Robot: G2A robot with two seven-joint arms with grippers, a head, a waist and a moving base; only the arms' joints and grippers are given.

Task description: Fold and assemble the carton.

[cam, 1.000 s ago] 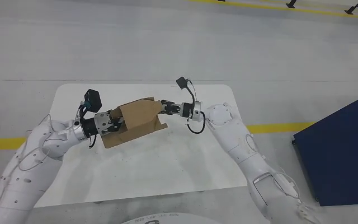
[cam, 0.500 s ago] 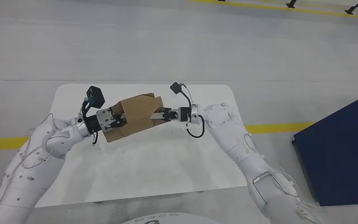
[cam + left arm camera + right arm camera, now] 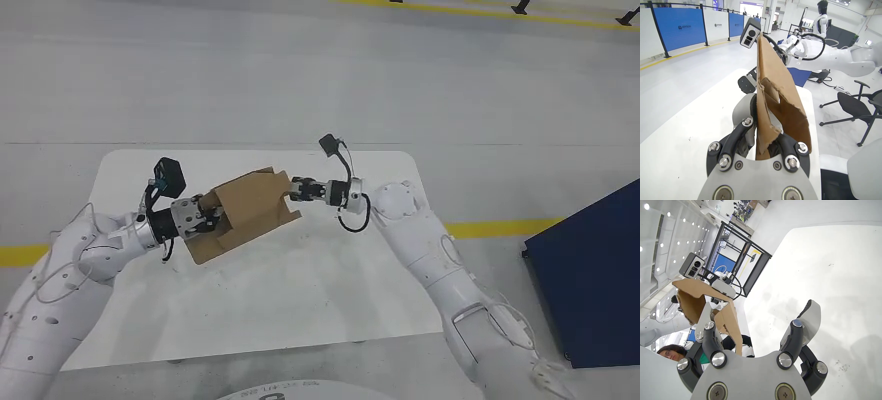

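Observation:
A brown cardboard carton (image 3: 250,203), partly folded with loose flaps, is held tilted above the white table (image 3: 300,300). My left gripper (image 3: 208,218) is shut on its left end. In the left wrist view the carton (image 3: 772,91) rises edge-on out of that gripper (image 3: 762,121), and one pale finger (image 3: 743,111) presses its side. My right gripper (image 3: 298,188) is at the carton's right edge and is open. In the right wrist view a flap of the carton (image 3: 728,321) lies just inside one finger (image 3: 705,315) of the wide-open gripper (image 3: 759,313).
The tabletop (image 3: 819,256) below the carton is bare white with faint scuffs. A dark blue box (image 3: 590,270) stands on the floor off the table's right side. A black office chair (image 3: 857,106) stands beyond the table's edge.
The right gripper dipped in against the carton's right side, then drew back up to its edge. The left gripper shifted slightly right with the carton, which has tilted.

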